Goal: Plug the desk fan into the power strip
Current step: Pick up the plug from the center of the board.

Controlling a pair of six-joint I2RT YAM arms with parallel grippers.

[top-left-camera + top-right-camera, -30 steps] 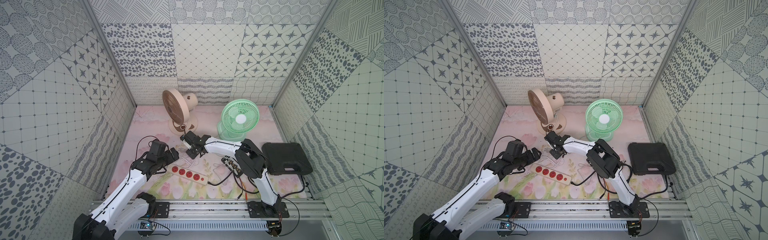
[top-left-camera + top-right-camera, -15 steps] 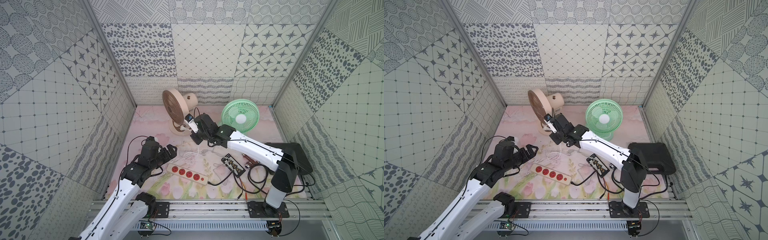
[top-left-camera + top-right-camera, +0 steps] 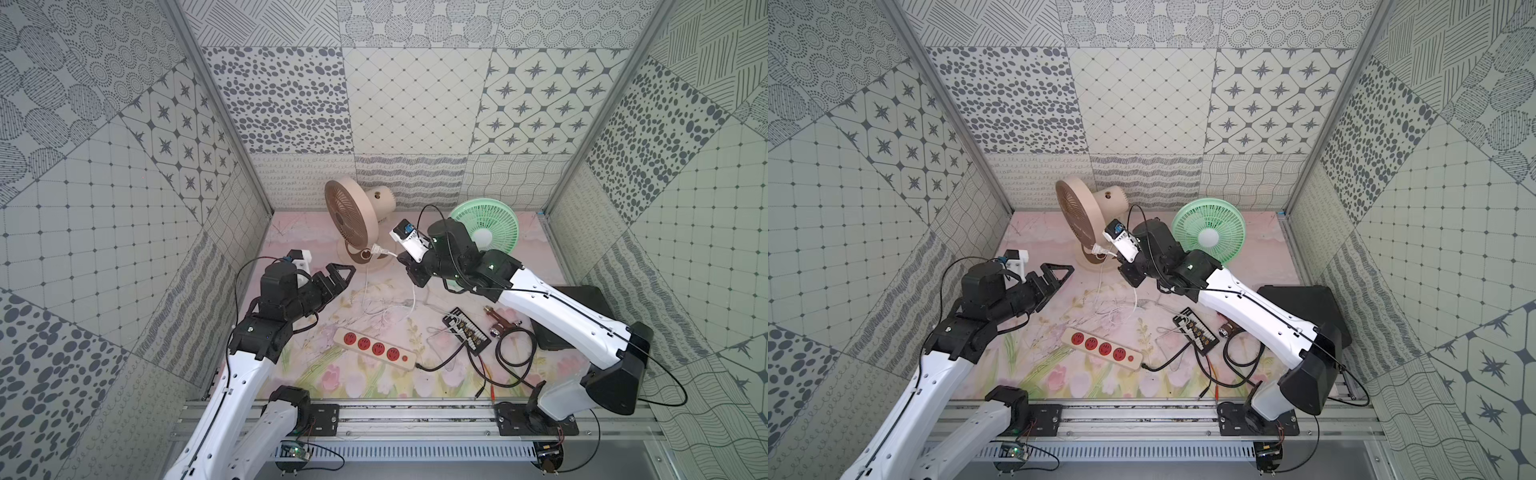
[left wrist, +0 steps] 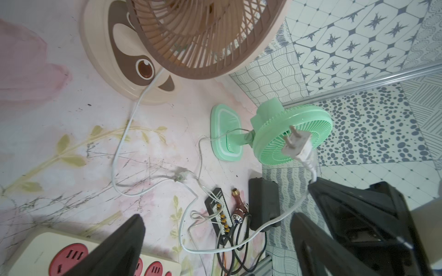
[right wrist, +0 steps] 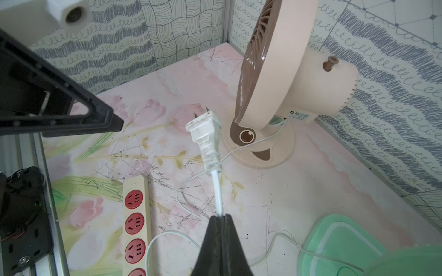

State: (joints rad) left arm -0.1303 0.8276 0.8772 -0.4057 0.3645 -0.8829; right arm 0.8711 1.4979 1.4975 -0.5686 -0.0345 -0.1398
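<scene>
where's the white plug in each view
In a top view: white plug held in the air, in front of the beige fan base.
In a top view: same, before that fan.
Left wrist: plug overlaps the green fan grille.
Right wrist: plug beside the fan's base, cord in the right gripper.
Landmark: beige fan, in all four.

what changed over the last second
right claw, shut on the white cord, rose from the mat toward the beige fan, lifting the plug into the air. left claw, open, lifted away from the power strip. strip, beige fan and green fan stayed put.
</scene>
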